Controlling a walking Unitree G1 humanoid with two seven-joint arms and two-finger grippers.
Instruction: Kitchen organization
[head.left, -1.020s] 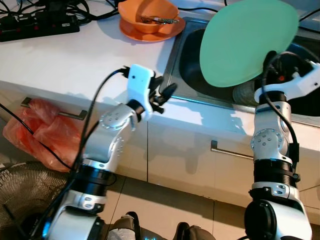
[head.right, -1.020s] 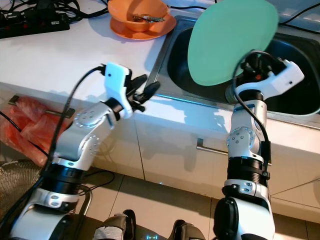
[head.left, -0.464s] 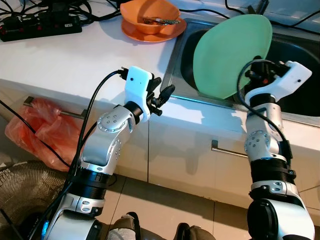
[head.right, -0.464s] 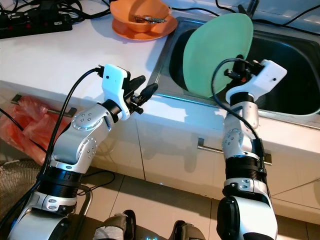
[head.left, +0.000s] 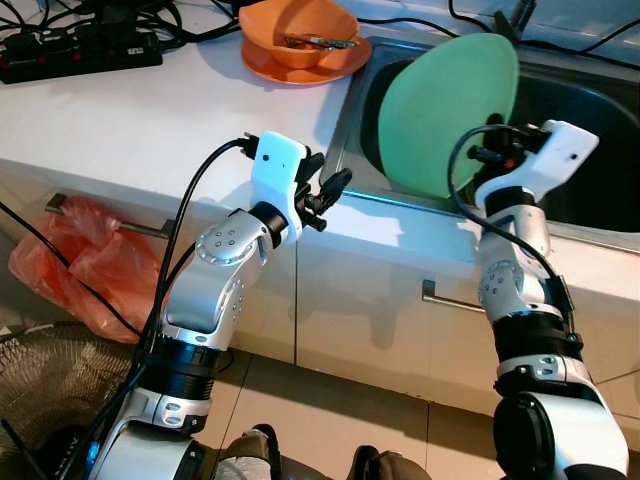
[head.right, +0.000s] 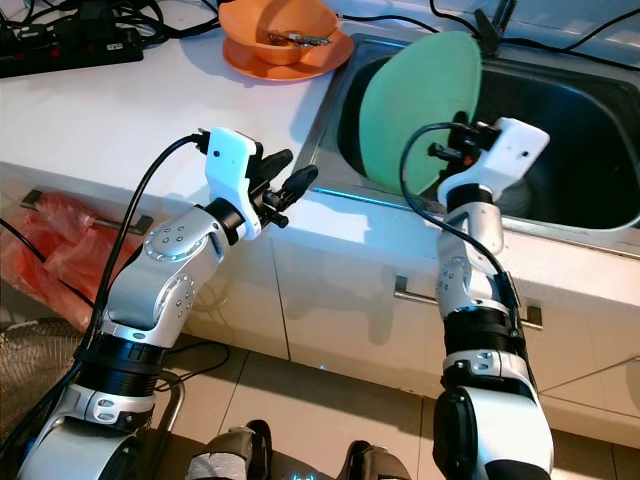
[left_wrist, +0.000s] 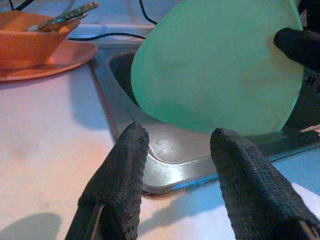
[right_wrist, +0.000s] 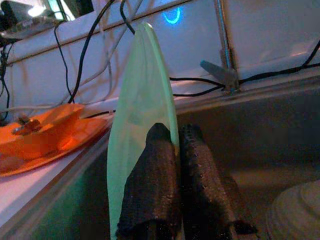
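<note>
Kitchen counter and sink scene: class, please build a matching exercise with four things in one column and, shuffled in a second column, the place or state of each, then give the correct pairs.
Column one:
1. green plate
2. orange bowl
3. left gripper
4. red plastic bag

Column two:
A. hangs on a cabinet handle below the counter
B. open, over the counter's front edge beside the sink
C. held on edge over the sink by the right gripper
D. sits on an orange plate on the counter

Pairs: 1-C, 2-D, 3-B, 4-A
</note>
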